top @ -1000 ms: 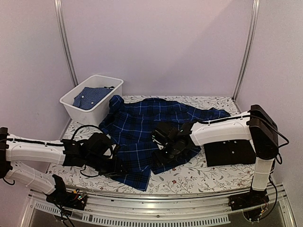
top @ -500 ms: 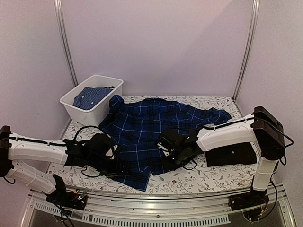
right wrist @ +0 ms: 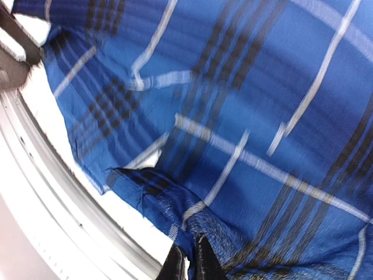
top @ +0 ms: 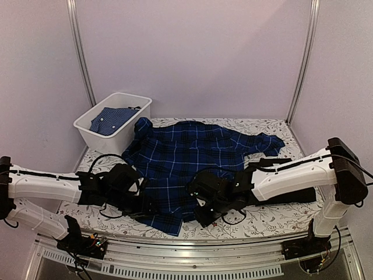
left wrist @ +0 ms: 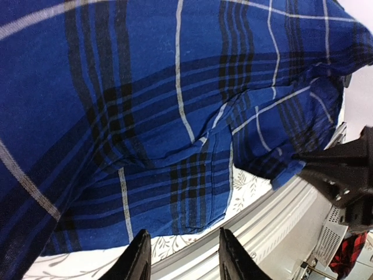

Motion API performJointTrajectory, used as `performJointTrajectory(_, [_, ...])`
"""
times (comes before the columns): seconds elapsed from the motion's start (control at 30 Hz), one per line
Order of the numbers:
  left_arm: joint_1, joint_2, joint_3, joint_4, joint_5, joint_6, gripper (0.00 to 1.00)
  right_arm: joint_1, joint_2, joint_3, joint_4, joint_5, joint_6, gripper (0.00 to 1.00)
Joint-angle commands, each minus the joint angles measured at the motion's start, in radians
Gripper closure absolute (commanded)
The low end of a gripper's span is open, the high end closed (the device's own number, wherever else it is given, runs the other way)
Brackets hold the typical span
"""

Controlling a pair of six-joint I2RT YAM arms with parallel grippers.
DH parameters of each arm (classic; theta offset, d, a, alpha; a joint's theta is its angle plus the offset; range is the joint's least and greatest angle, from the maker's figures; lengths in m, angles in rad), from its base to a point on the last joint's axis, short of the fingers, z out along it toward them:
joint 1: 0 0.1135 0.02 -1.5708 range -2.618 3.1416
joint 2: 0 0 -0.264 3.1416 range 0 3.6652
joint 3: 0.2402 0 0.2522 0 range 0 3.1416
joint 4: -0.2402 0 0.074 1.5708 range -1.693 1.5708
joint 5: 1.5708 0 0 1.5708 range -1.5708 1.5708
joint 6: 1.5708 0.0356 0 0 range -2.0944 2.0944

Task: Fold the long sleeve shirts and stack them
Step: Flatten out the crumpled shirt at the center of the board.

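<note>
Near hem of the plaid shirt (top: 192, 154) at the start of a fold, both claws at the front edge. The shirt lies opened flat on the table (top: 262, 220). Its long axis runs from the collar, at the far left beside the white bin (top: 111, 143), down to the hem just short of the front rail (top: 192, 244). The hem itself runs roughly left to right between the two arms, so from either claw the body of the garment lies away, toward the back wall. The right gripper (right wrist: 187, 263) is clenched. In its wrist view the fingertips meet on a turned-up fold of plaid at the hem's right end, with bare table and rail just beside it. The left gripper (left wrist: 183, 256) is released. Its fingers (left wrist: 140, 256) stand apart at the hem's left end, with only table and rail showing between them, and the cloth edge lies just at the tips, so nothing is grasped. The right arm is therefore the one already holding the shirt. The left is nearer the left corner and would need to advance onto the cloth and close. Judged from this layout, the coming lift depends on both corners rising together along the collar-to-hem axis. The black shirt (top: 294, 198) lies at the right, largely under the right arm.
</note>
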Motion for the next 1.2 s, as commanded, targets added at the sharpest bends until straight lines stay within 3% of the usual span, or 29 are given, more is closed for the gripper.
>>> performJointTrajectory(0.0, [0.020,-0.057,0.019,-0.031,-0.050,-0.002,0.61,0.051,-0.017,-0.062,0.054,-0.055,0.134,0.85])
performJointTrajectory(0.17, [0.039,-0.138,0.053,-0.162,-0.170,-0.027,0.61,0.061,-0.076,-0.037,0.009,0.020,0.199,0.51])
performJointTrajectory(0.3, [0.047,-0.240,0.066,-0.321,-0.334,-0.099,0.60,0.054,-0.184,-0.001,-0.113,0.154,0.269,0.39])
performJointTrajectory(0.5, [0.089,-0.310,0.042,-0.364,-0.342,-0.120,0.54,-0.074,-0.299,-0.073,-0.232,0.212,0.359,0.35])
performJointTrajectory(0.67, [0.147,-0.305,-0.025,-0.274,-0.230,-0.086,0.46,-0.172,-0.352,-0.092,-0.230,0.237,0.336,0.32])
performJointTrajectory(0.87, [0.217,-0.298,-0.088,-0.172,-0.142,-0.043,0.46,-0.191,-0.289,0.011,-0.224,0.239,0.251,0.26])
performJointTrajectory(1.17, [0.252,-0.213,-0.088,-0.093,-0.056,0.030,0.54,-0.189,-0.151,0.086,-0.238,0.223,0.256,0.26])
